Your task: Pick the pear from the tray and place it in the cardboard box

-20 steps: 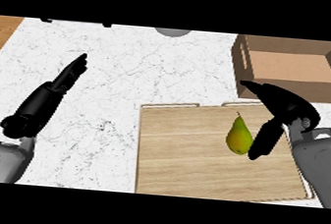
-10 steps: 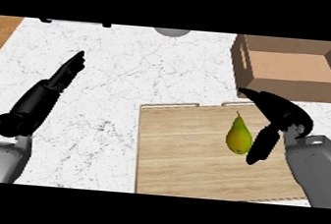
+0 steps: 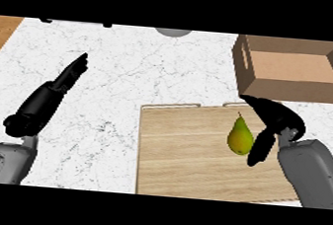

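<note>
pear [image 3: 241,136]: on tray [image 3: 187,160], right half, nearer the far edge than the near one; narrow stem end toward tray's far edge; lying or standing not readable from this steep angle.
tray: pale wood board on marble counter [image 3: 129,67]; carries only the pear.
right hand [image 3: 274,123]: over tray's right side, just beside pear; spread wide, one part arched past the stem end, thumb [image 3: 258,150] hanging down along pear's right flank; nothing held; contact with the skin not readable.
reason for pose: brackets pear from tray's right edge with the opening aimed at the fruit; looks like setup for a side wrap round the fat lower half.
right forearm [image 3: 315,170]: grey, in over tray's near-right corner, hiding that corner.
step (judgement): pre-grasp; pick not done, placing untouched.
next (judgement): ease in toward tray's middle, curl round the belly, lift, carry out past tray's far-right corner.
risk (judgement): rounded, tapered shape; could roll toward tray's left if nudged before closing.
box [image 3: 295,90]: cardboard, just beyond tray's far-right corner, top open; short carry from that side, likely why the right hand takes this job.
left hand [image 3: 62,84]: off tray's left side over counter, well apart; fingers straight, holding nothing, resting; no role in this step.
</note>
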You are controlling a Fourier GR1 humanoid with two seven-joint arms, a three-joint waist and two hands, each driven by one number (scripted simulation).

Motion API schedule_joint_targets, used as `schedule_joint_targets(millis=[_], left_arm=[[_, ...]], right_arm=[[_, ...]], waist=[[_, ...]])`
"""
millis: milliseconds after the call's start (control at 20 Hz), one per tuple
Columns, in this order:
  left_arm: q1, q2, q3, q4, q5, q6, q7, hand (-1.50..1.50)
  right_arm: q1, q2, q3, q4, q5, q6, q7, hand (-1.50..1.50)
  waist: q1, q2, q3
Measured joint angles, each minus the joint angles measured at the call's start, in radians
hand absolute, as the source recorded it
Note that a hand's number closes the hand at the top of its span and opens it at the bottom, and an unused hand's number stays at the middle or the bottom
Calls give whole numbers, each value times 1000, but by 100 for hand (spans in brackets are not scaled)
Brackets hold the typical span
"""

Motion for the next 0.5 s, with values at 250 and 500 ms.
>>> schedule_joint_targets(millis=[250,500], left_arm=[[5,-22,17,-45,-12,-20,36,0],[13,-39,18,-53,-30,-29,41,0]], right_arm=[[8,31,-22,43,40,4,-38,-150],[14,33,-2,74,107,-47,-157,150]], waist=[[1,0,0],[-2,-6,-6]])
